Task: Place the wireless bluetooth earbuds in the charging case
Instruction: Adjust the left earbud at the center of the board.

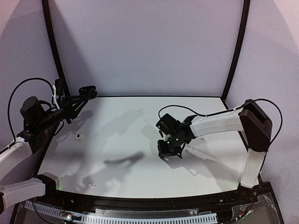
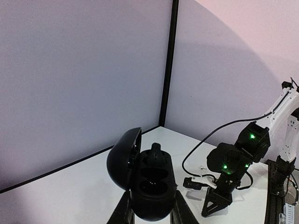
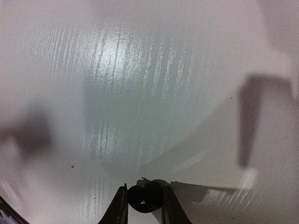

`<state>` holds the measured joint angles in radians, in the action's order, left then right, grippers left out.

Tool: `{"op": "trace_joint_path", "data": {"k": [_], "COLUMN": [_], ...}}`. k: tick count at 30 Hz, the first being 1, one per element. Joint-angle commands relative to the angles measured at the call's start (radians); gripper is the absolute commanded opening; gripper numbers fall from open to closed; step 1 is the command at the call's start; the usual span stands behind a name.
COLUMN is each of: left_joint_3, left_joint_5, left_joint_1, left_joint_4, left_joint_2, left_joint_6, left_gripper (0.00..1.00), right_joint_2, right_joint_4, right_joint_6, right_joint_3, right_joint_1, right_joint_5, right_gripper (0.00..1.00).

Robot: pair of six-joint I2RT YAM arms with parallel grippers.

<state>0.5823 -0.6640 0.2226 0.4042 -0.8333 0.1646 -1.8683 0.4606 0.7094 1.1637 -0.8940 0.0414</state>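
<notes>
My left gripper (image 2: 152,211) is shut on a black oval charging case (image 2: 150,189), held up off the white table (image 1: 126,163) at the back left. Its lid (image 2: 123,158) stands open to the left. One black earbud (image 2: 157,156) sits in the far slot and the two nearer hollows look dark and empty. From above, the case (image 1: 88,90) shows at the end of the left arm. My right gripper (image 3: 145,205) is down at the table right of centre, shut on a small black earbud (image 3: 145,196). From above that gripper (image 1: 167,150) hides the bud.
A tiny white piece (image 1: 79,136) lies on the table at the left, too small to identify. Black frame posts (image 1: 52,46) rise at both back corners before pale walls. The right arm's cable (image 2: 205,144) loops above the table.
</notes>
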Motion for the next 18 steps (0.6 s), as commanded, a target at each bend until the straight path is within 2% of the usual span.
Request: {"op": "trace_joint_path", "data": {"k": [1,4,6,8,10,15,18], "left_joint_3": [0.005,0.002,0.002,0.003,0.002,0.001,0.001], "left_joint_5": [0.008,0.009,0.009,0.008,0.008,0.008,0.007], "left_joint_1": [0.003,0.004,0.003,0.003,0.003,0.003,0.004], "left_joint_4": [0.013,0.013,0.011,0.009,0.008,0.006,0.0], "left_joint_2": [0.008,0.011,0.012,0.013,0.014,0.016,0.017], "left_joint_6": [-0.009,-0.008,-0.014,-0.019,-0.022,-0.023,-0.027], "left_gripper": [0.01,0.01,0.01,0.01,0.01,0.01,0.01], "right_joint_2": [-0.083,-0.1,-0.114,-0.131,-0.145,-0.124,-0.077], "right_joint_4": [0.188,0.218,0.242,0.25,0.25,0.234,0.163], "right_joint_6": [0.172,0.204,0.224,0.223,0.211,0.17,0.034], "right_joint_3": [0.078,0.094,0.11,0.132,0.151,0.16,0.171], "right_joint_1": [-0.031,-0.043,-0.051,-0.061,-0.063,-0.065,-0.063], "right_joint_5": [-0.191,-0.231,-0.255,-0.253,-0.241,-0.237,-0.205], "right_gripper": [0.17,0.2,0.29,0.44,0.49,0.52,0.53]}}
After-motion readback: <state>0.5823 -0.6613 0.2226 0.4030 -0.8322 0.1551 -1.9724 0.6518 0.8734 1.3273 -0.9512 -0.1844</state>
